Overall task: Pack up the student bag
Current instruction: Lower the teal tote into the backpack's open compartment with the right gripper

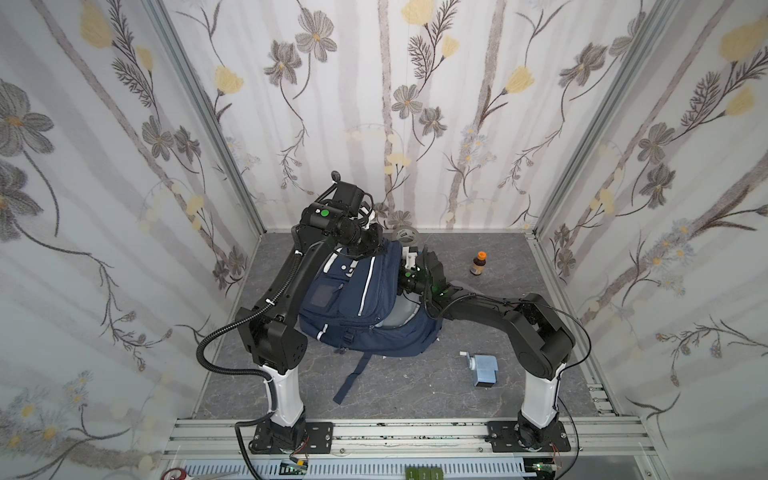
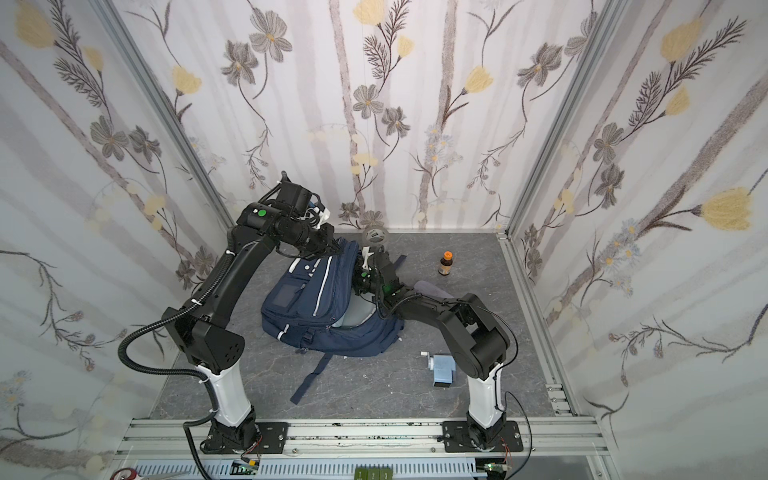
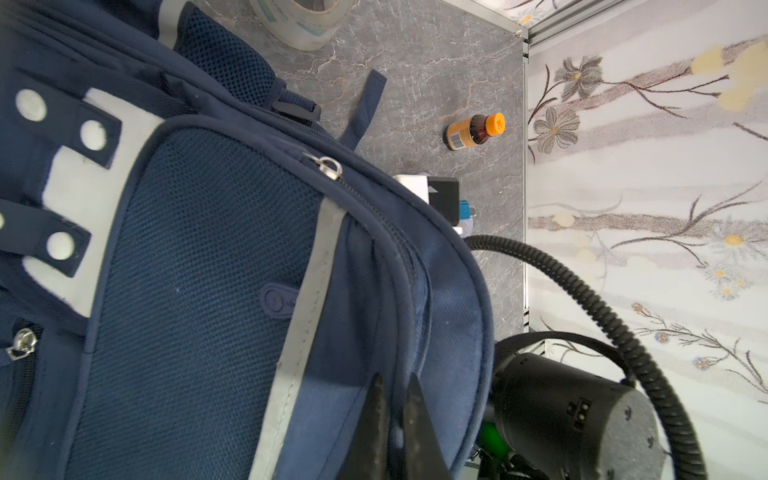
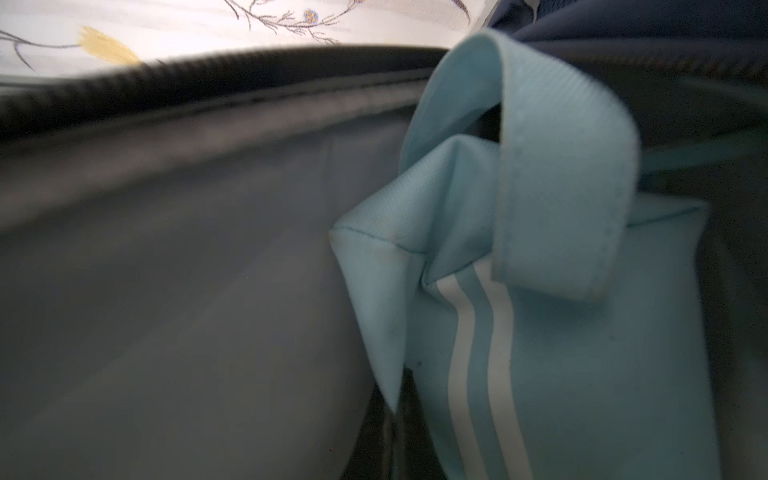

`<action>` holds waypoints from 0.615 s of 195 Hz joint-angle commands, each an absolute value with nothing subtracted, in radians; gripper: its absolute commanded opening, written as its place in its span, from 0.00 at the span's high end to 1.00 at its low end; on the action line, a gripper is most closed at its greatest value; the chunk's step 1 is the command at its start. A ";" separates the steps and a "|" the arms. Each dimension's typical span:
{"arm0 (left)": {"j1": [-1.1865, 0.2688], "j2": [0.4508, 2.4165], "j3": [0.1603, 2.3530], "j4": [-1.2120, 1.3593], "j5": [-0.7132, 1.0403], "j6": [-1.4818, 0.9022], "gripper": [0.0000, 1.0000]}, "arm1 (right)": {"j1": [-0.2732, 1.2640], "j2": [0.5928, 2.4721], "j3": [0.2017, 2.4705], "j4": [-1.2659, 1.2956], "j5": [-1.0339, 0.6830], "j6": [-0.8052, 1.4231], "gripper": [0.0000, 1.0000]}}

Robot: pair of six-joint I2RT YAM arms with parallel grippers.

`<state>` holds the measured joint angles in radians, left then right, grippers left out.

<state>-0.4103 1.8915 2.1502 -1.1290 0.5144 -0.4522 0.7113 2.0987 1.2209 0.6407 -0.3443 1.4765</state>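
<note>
The student bag point(image 1: 357, 299) point(image 2: 307, 303), navy with white trim, lies in the middle of the grey floor with its main zip gaping at the right side. My left gripper point(image 3: 395, 376) is at the bag's far top end, shut on the piped rim of the bag point(image 3: 199, 270), which it pinches between its fingers. My right gripper point(image 4: 395, 415) reaches into the opening from the right; in both top views its tips are hidden inside. It is shut on a corner of a light blue fabric pouch point(image 4: 540, 332) with two white stripes, against the grey lining point(image 4: 187, 291).
A brown bottle with an orange cap point(image 1: 478, 263) point(image 3: 473, 131) stands at the back right. A clear tape roll point(image 1: 405, 235) sits behind the bag. A pale blue box with a white crank point(image 1: 484, 371) lies front right. A bag strap point(image 1: 351, 380) trails forward.
</note>
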 commanded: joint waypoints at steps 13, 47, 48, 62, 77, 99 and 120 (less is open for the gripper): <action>-0.421 1.893 2.166 -1.055 0.615 -0.470 1.00 | 0.721 2.153 1.252 0.713 -0.311 1.559 1.00; -0.419 1.896 2.170 -1.059 0.598 -0.463 1.00 | 0.715 2.134 1.269 0.591 -0.337 1.455 0.84; -0.419 1.897 2.170 -1.060 0.598 -0.463 1.00 | 0.713 2.131 1.269 0.586 -0.337 1.447 0.83; -0.417 1.901 2.177 -1.064 0.595 -0.463 1.00 | 0.705 2.088 1.277 0.474 -0.338 1.349 0.67; -0.417 1.901 2.184 -1.063 0.591 -0.460 1.00 | 0.689 2.045 1.281 0.373 -0.362 1.251 0.60; -0.415 1.903 2.187 -1.063 0.589 -0.463 1.00 | 0.675 1.984 1.271 0.256 -0.384 1.135 0.57; -0.416 1.908 2.184 -1.063 0.591 -0.468 1.00 | 0.676 1.945 1.249 0.165 -0.377 1.048 0.55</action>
